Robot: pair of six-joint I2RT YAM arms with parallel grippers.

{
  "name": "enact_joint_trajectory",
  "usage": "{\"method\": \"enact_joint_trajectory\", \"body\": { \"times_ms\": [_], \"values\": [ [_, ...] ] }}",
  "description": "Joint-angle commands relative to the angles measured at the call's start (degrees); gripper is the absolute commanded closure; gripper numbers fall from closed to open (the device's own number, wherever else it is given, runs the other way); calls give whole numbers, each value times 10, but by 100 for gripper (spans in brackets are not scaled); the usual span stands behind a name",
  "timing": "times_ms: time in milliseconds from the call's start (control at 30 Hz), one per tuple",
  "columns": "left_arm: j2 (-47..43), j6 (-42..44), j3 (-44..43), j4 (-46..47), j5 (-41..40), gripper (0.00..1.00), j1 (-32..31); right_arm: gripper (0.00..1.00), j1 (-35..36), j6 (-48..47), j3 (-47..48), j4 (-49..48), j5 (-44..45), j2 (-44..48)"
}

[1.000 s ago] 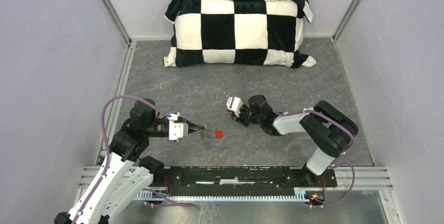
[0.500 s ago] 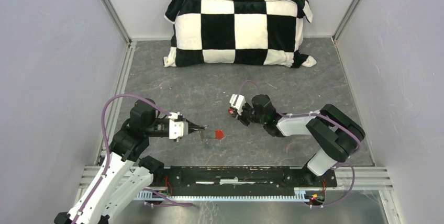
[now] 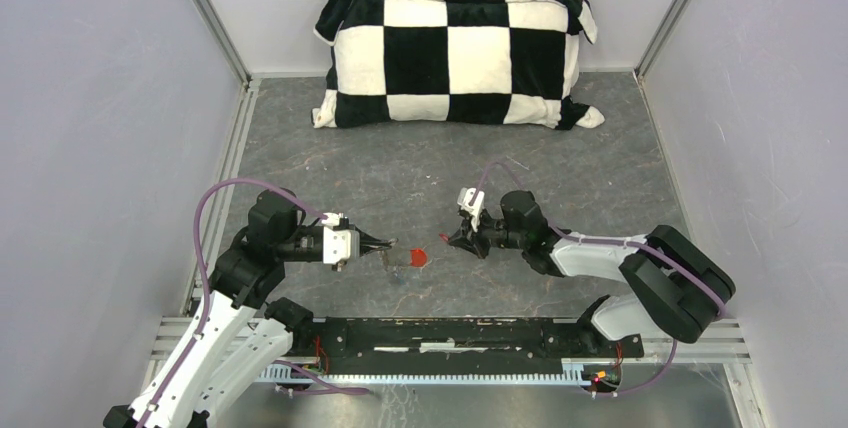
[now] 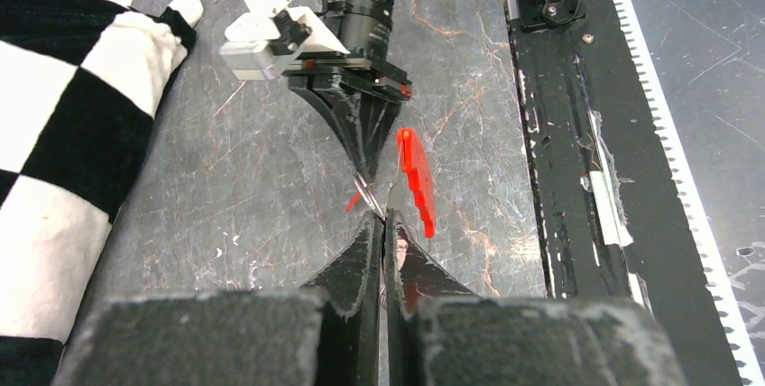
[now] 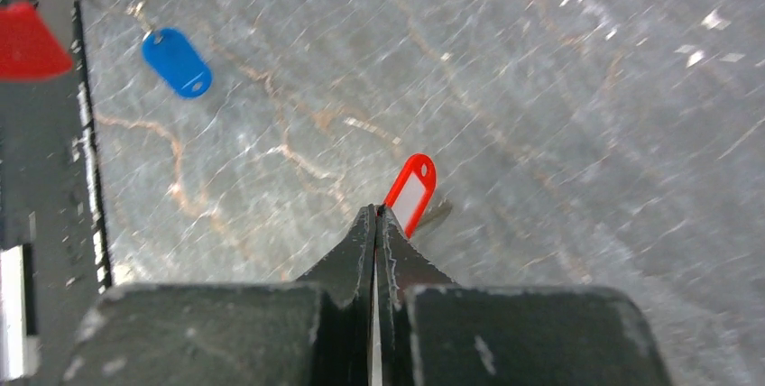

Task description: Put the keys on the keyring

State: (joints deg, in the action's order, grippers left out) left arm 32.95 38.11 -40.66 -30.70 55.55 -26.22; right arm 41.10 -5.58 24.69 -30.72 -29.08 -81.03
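Pillow (image 3: 455,43) well behind the keyring (image 3: 415,256)

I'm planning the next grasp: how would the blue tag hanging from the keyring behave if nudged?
The blue tag looks thin, flat plastic, so it is probably light and would swing from the keyring.

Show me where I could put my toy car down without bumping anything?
The wide grey strip of table between the pillow and both arms is bare. The front middle is crowded: the left gripper pinches the keyring there, the right gripper holds a red tag just short of it, and a blue tag hangs from the keyring.
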Motion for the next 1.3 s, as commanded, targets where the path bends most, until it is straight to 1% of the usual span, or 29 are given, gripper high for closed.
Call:
{"method": "enact_joint_trajectory", "body": {
  "times_ms": [0,67,200,267,300,333,533,667,767,867,933,1033,1167,1267],
  "values": [
    [-2,-24,-8,34,3,98,-1,100,0,35,-27,24,-56,19],
    [-1,-26,-7,38,5,98,-1,100,0,39,-38,30,-66,20],
    [1,-29,-7,46,5,98,-1,99,1,39,-40,39,-43,9],
    [2,-32,-7,47,6,98,-1,93,0,43,-35,33,-37,3],
    [3,-32,-8,47,7,98,-1,88,0,44,-32,33,-33,1],
    [3,-32,-7,48,7,98,-1,85,0,44,-29,34,-32,-2],
    [2,-32,-7,48,6,98,-1,72,0,34,-21,60,7,4],
    [4,-31,-9,47,8,98,-1,61,0,41,-33,53,24,28],
    [7,-31,-11,48,9,98,-1,56,1,43,-58,32,43,58],
    [6,-31,-10,47,8,98,-1,54,0,42,-86,-1,52,90],
    [5,-32,-10,47,9,98,-1,54,0,42,-100,-20,42,101],
    [5,-32,-10,47,9,98,-1,54,0,43,-102,-22,30,93],
    [5,-32,-11,47,8,98,-1,54,2,55,-113,-52,12,81],
    [5,-32,-11,47,8,98,-1,54,1,81,-114,-71,3,66]
  ]
}}
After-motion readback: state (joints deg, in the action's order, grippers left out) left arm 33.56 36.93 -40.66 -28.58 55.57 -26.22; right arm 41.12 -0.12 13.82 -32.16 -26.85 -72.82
